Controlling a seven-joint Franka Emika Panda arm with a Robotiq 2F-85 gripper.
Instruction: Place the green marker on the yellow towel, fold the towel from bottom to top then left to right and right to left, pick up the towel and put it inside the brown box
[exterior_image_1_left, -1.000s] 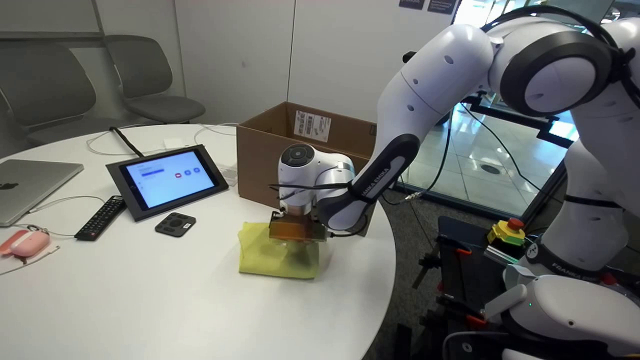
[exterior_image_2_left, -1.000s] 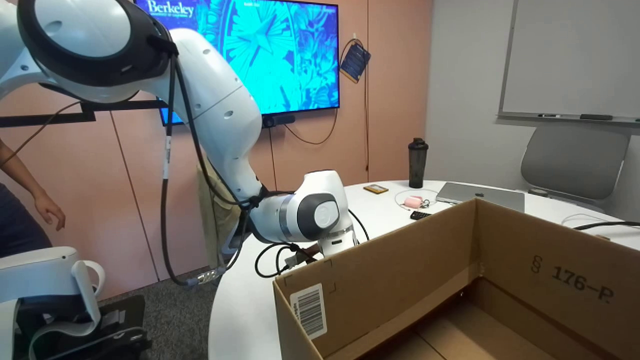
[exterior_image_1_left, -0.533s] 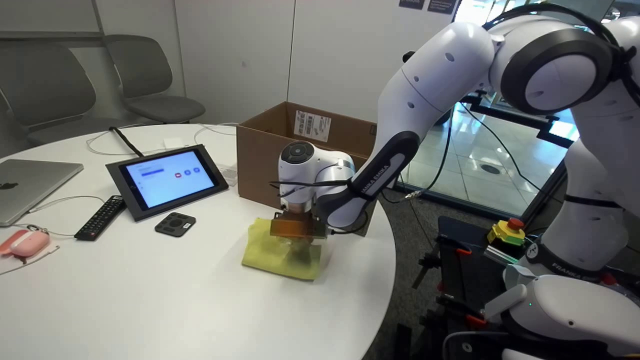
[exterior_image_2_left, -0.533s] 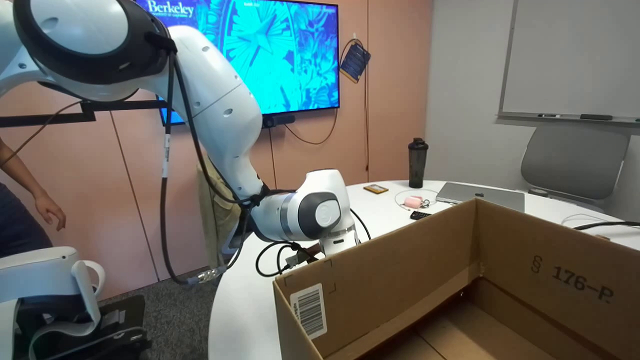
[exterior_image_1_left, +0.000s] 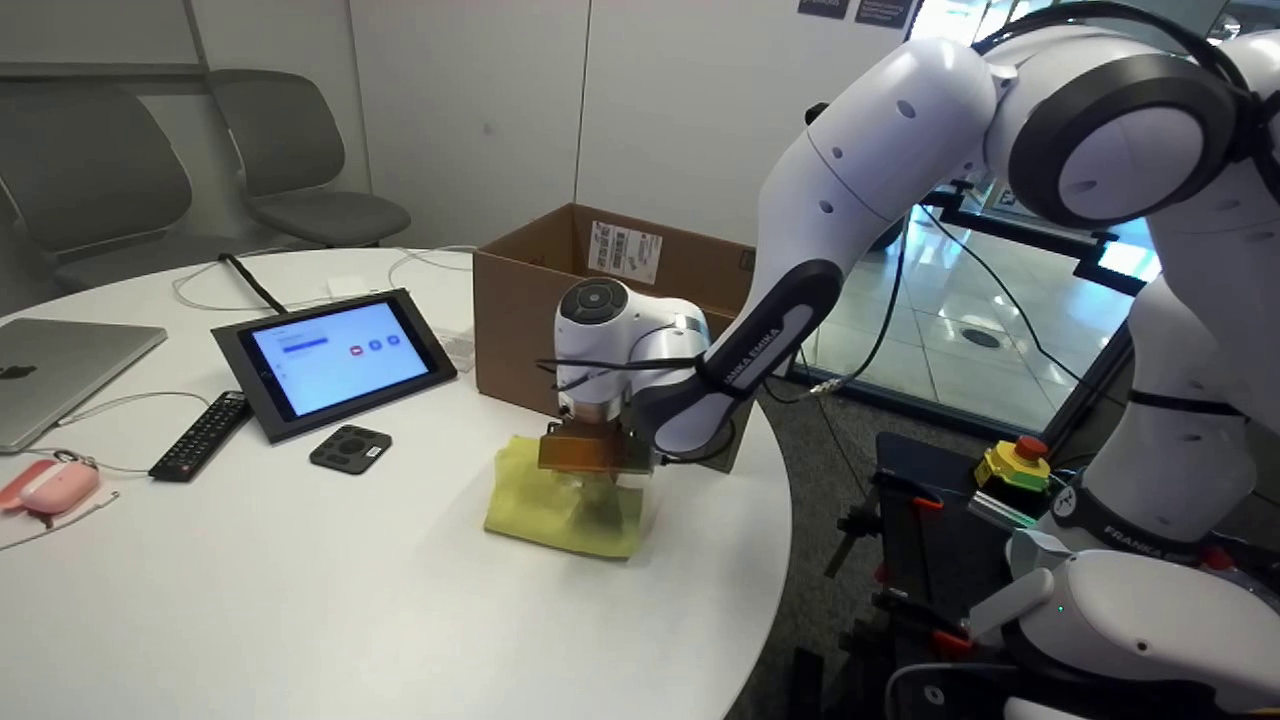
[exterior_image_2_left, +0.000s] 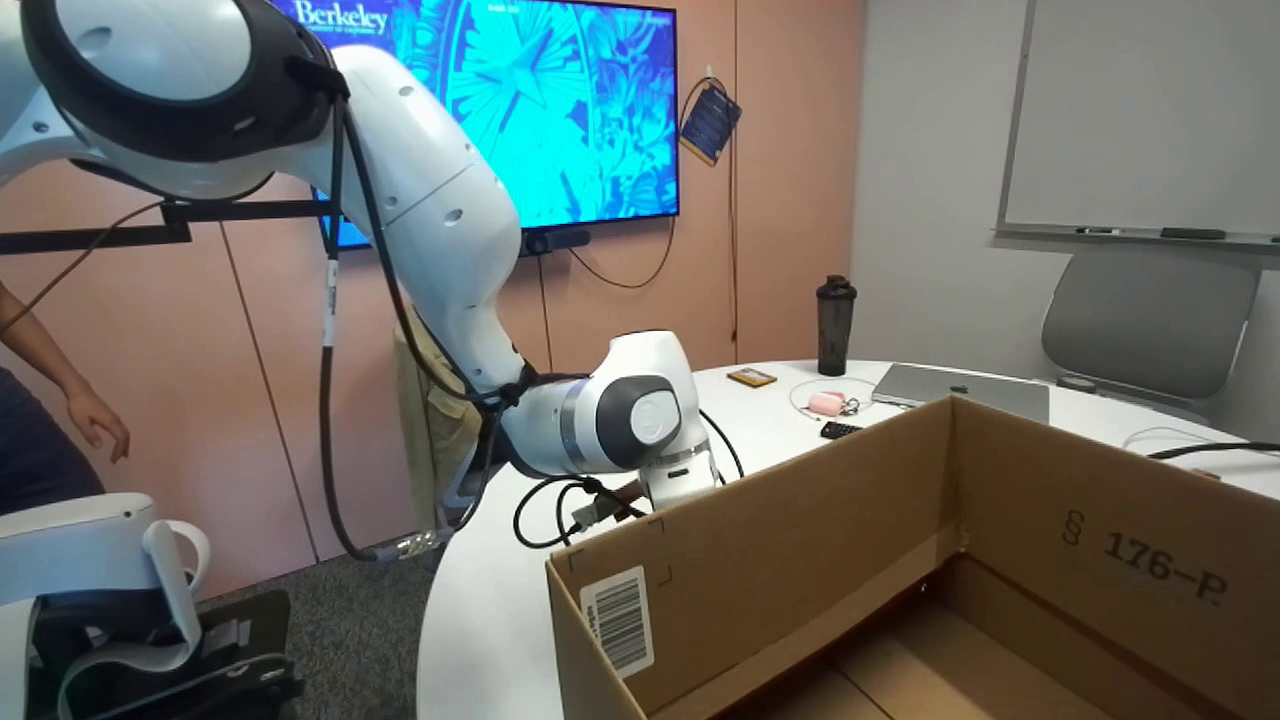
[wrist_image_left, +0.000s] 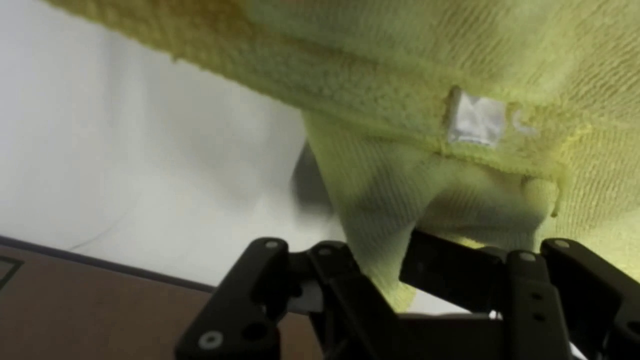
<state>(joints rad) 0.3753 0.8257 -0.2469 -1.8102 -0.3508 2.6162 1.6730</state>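
Observation:
The folded yellow towel (exterior_image_1_left: 540, 505) lies on the round white table, its far edge raised under my gripper. Close up in the wrist view, a small white label shows on the towel (wrist_image_left: 400, 95). My gripper (wrist_image_left: 401, 252) is shut on a pinched part of the towel, and cloth runs down between the fingers. The green marker is out of sight. The brown box (exterior_image_1_left: 520, 335) stands open-topped right behind the gripper; its interior shows in an exterior view of the brown box (exterior_image_2_left: 790, 560). That box hides the gripper in this view.
Left of the towel are a round-cornered black puck (exterior_image_1_left: 350, 449), a tablet on a stand (exterior_image_1_left: 335, 360), a remote (exterior_image_1_left: 201, 436), a pink case (exterior_image_1_left: 60, 487) and a laptop (exterior_image_1_left: 70, 375). A dark bottle (exterior_image_2_left: 835, 328) stands at the far side.
My gripper has gone from wide open to shut on the towel. The towel has turned slightly and its left side has slid right. The hand has stayed at about the same height.

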